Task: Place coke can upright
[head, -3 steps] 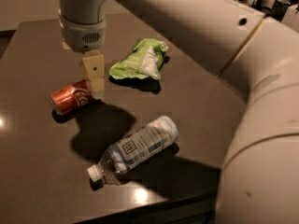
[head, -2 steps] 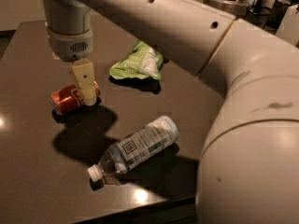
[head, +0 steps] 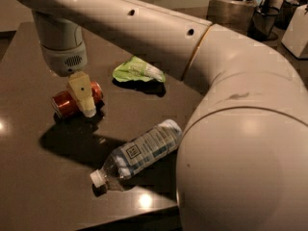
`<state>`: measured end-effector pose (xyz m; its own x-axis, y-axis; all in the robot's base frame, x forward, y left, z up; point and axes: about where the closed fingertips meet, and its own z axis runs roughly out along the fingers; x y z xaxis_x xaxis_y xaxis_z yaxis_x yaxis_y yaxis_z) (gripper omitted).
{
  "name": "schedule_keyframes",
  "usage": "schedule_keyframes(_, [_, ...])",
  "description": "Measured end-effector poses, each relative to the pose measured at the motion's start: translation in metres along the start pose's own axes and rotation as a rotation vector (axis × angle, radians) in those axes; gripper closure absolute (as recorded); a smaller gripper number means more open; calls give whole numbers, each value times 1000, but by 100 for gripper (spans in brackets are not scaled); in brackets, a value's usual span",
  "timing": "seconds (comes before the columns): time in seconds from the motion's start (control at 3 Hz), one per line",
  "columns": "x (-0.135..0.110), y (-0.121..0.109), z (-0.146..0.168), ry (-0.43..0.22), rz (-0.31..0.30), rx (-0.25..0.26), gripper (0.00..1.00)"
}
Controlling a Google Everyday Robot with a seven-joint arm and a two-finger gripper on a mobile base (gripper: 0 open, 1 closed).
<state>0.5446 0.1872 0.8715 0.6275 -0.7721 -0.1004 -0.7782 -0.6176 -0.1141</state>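
The coke can [head: 62,103] is red with silver ends and lies on its side on the dark table [head: 29,177], at the left. My gripper [head: 83,99] hangs from the wrist right above the can and comes down over the can's right half, in front of it. The part of the can behind the gripper is hidden. I cannot tell whether the gripper touches the can.
A clear plastic water bottle [head: 139,153] with a white cap lies on its side near the table's front edge. A green and white snack bag [head: 137,71] lies behind the can to the right. My big white arm [head: 231,129] fills the right side. Containers [head: 236,4] stand at the back right.
The gripper has moved left and come down from beside the can's right end to over the can. The can, bottle and bag have not moved.
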Motion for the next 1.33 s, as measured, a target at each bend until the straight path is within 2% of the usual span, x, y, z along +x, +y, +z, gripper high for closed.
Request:
schedule_keyframes(0.33, [4,0,11,19,-9,-28,0])
schedule_keyframes(0.67, [18,-2,18,36,10,-46,0])
schedule_keyframes(1.33, [44,-3,24,84,70,-69,50])
